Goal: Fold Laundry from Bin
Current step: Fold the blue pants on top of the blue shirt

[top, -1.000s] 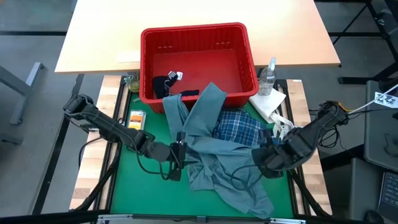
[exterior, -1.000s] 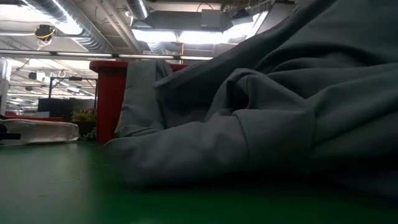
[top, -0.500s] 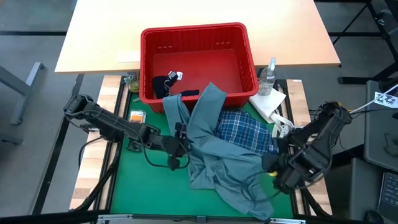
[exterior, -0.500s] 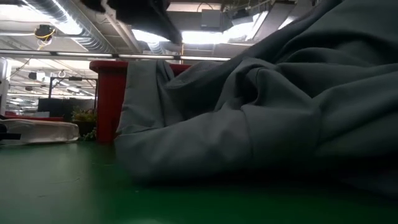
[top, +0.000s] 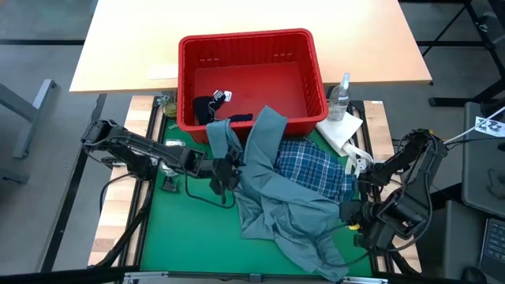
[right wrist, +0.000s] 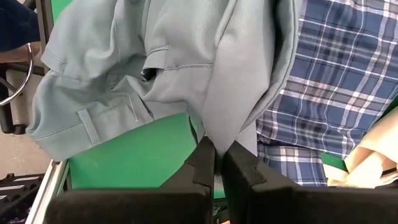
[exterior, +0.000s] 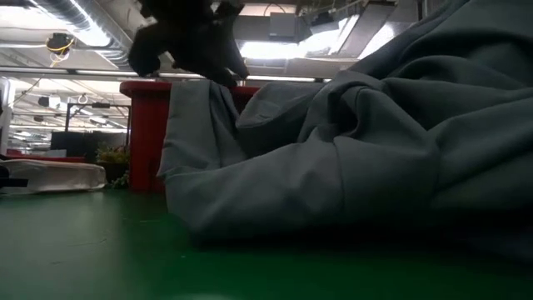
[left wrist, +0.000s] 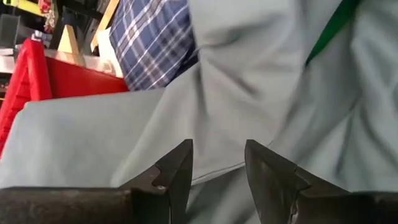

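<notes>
The large grey-blue garment (top: 276, 197) sprawls over the green mat (top: 181, 237), one end draped up over the front rim of the red bin (top: 248, 47) and the rest heaped toward the near edge of the table, where it fills most of the low view. The bin stands at the far side of the mat, with a dark navy garment (top: 209, 106) lying inside on its floor near the left front corner; a small white tag sits on that garment, too small to read. The blue-white plaid shirt (top: 312, 166) lies on the mat under the grey-blue cloth's right side, just in front of the bin. The left arm reaches low across the mat from the left, and the left gripper (top: 223, 170) is at the grey-blue garment's left edge; in its wrist view the two fingers (left wrist: 177, 171) stand partly apart with the cloth right in front of them, and I cannot tell whether any of it is caught. The right arm is bent back at the table's right near corner, and the right gripper (top: 351, 211) has its fingers (right wrist: 202, 165) pressed together, pinching a fold of the grey-blue garment. No writing is legible anywhere.
</notes>
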Motion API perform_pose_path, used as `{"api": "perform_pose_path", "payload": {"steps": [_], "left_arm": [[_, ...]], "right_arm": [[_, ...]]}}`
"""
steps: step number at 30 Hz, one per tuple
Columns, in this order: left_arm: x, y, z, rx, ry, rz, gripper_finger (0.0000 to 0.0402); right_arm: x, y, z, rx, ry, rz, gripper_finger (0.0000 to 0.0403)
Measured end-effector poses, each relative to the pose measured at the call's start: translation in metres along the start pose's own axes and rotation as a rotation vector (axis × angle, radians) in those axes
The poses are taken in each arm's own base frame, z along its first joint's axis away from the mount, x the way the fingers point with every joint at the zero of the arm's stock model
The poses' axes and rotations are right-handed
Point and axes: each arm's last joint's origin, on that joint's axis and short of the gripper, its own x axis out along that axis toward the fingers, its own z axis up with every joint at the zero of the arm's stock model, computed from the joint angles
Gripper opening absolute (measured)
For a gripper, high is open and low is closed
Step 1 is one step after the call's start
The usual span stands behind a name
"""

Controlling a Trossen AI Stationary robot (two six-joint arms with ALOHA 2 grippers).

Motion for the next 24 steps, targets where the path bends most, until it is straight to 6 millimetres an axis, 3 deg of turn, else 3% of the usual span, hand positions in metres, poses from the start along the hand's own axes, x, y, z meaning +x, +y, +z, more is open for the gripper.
{"api": "perform_pose_path", "payload": {"steps": [13,24], "left_arm": [[0.015,0.029,-0.028,0.081,0.088,0.028,0.0141],[0.023,0.038,-0.040,0.131,0.104,0.014,0.0141]], "right_arm": [[0.000,0.000,0.000,-0.016,-0.001,0.000,0.0016],[0.000,0.000,0.000,-0.020,-0.014,-0.010,0.0016]]}}
